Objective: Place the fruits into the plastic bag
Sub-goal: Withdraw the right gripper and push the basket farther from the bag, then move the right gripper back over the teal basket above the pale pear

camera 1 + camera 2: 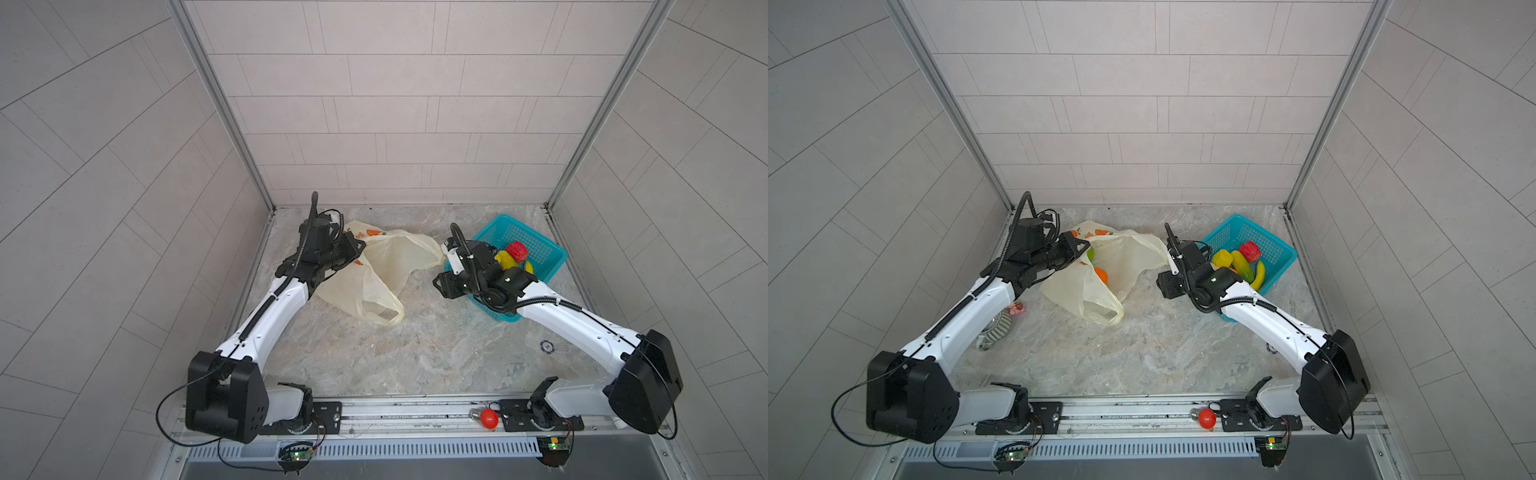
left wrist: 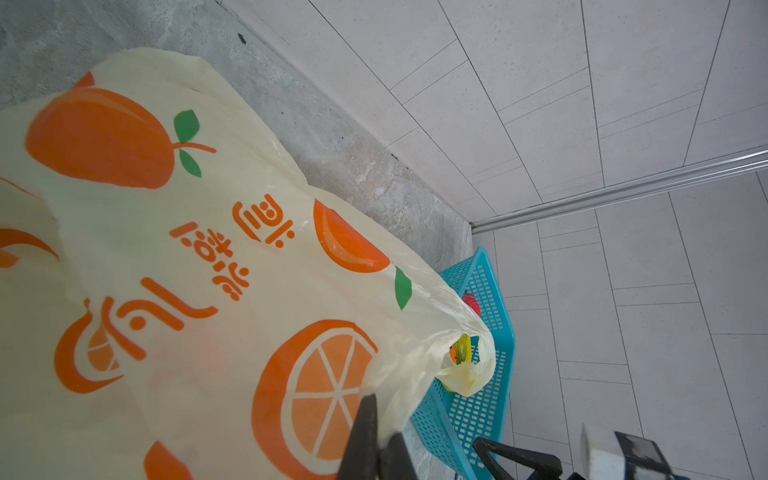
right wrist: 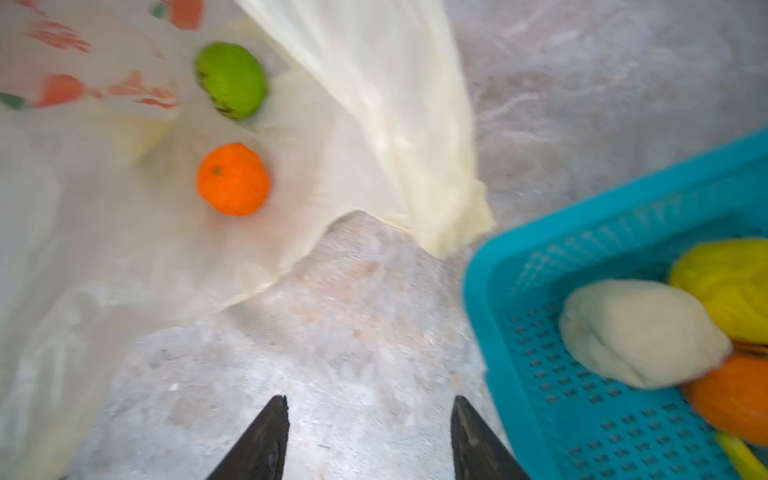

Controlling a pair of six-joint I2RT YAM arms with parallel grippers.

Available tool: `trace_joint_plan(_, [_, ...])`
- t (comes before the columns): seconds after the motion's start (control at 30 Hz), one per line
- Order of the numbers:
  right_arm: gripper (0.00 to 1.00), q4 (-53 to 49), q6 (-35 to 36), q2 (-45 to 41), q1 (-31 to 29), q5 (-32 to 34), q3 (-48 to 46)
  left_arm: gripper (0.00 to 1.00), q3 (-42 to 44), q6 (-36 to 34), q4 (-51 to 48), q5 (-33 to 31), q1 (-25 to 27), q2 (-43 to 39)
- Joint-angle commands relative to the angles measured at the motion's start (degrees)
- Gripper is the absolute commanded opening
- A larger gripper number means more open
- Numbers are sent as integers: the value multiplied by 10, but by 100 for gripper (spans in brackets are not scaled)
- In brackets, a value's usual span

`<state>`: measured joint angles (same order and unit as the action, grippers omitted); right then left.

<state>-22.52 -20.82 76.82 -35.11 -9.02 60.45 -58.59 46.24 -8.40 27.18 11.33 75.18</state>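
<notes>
1. Your left claw point(image 2: 378, 424) is clamped together on the edge of the bag point(image 2: 199, 257), which is printed with orange Chinese characters.
2. An orange point(image 3: 232, 178) and a green fruit point(image 3: 230, 79) lie inside the bag.
3. Your right claw point(image 3: 368, 405) stands apart and empty over bare table point(image 3: 353, 332).
4. The basket point(image 3: 540, 232), near the right wall point(image 1: 665, 208), holds the other fruits point(image 3: 640, 332).

The bag point(image 2: 199, 257) is thin, crinkly, translucent plastic film with a slight sheen. The basket point(image 3: 519, 266) is smooth, perforated hard plastic. The table point(image 1: 415, 353) looks like matt, veined stone. The bulb point(image 1: 490, 419) is glossy red with a metal base.
</notes>
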Motion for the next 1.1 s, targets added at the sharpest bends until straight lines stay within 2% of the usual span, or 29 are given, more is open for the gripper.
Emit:
trace_joint_plan(0.0, [59, 77, -4, 17, -5, -117, -19, 0, -14, -4, 10, -1, 2, 5])
trace_joint_plan(0.17, [60, 110, 25, 105, -34, -174, 1, 0, -25, 12, 20, 2, 2, 13])
trace_joint_plan(0.33, [61, 100, 3, 221, -33, -171, 57, 0, -39, 23, 27, 7, 2, 14])
trace_joint_plan(0.53, [61, 167, -75, 313, -18, -200, 96, 0, -41, 22, 22, 5, 3, 15])
trace_joint_plan(0.77, [61, 236, -127, 374, -18, -204, 119, 0, -34, 21, 24, 4, 9, 12])
trace_joint_plan(0.87, [57, 273, -156, 392, -21, -202, 126, 0, -29, 21, 27, 4, 13, 10])
trace_joint_plan(0.9, [53, 285, -163, 396, -21, -197, 127, 0, -27, 21, 26, 4, 15, 9])
trace_joint_plan(0.93, [42, 298, -169, 398, -21, -190, 127, 0, -26, 21, 27, 4, 14, 8])
trace_joint_plan(1.03, [0, 302, -162, 390, -19, -171, 133, 0, -23, 21, 26, 5, 15, 5])
trace_joint_plan(1.07, [0, 296, -152, 380, -20, -158, 131, 0, -23, 20, 26, 5, 15, 4])
